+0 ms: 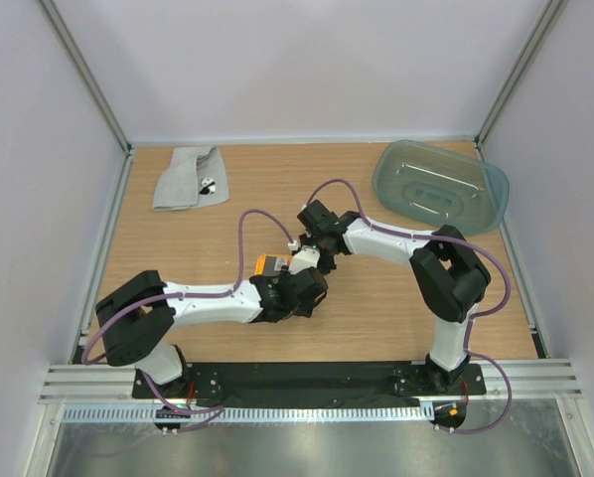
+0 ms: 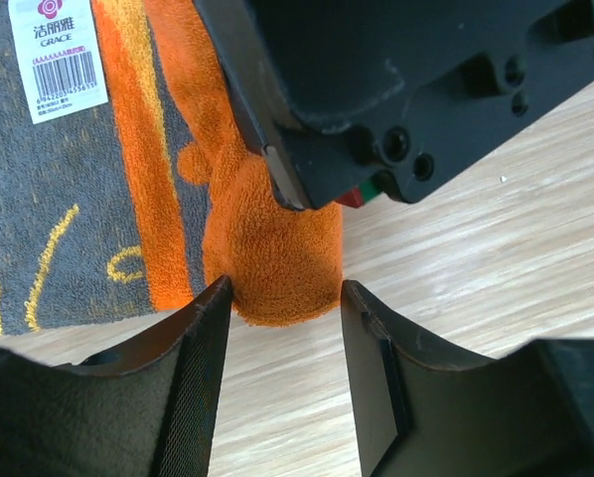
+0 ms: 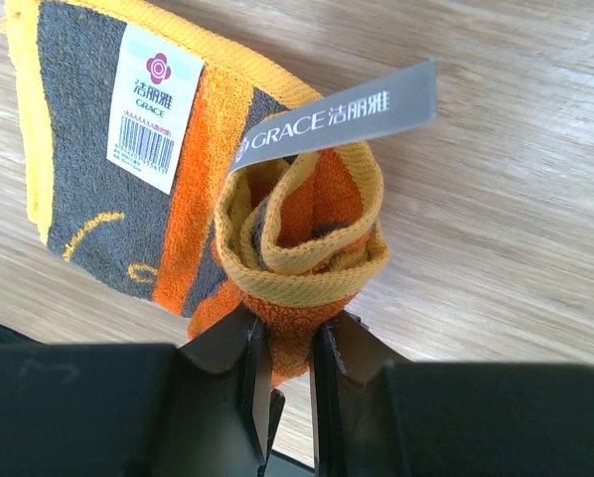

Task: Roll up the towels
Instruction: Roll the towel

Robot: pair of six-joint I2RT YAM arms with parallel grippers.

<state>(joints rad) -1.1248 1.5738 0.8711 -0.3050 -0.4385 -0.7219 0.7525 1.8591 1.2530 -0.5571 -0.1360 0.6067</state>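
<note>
At the middle of the bench point(image 1: 376, 308), the right end effector point(image 3: 282, 373) pinches the orange towel point(image 3: 307, 229) by its rolled end. The left end effector point(image 2: 285, 318) stands part open, one jaw on either side of that roll. The grey towel point(image 1: 183, 179) lies at the bench's far left.

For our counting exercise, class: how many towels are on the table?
2: the orange towel at the centre, the grey towel in the far left corner. None appears hidden.
</note>
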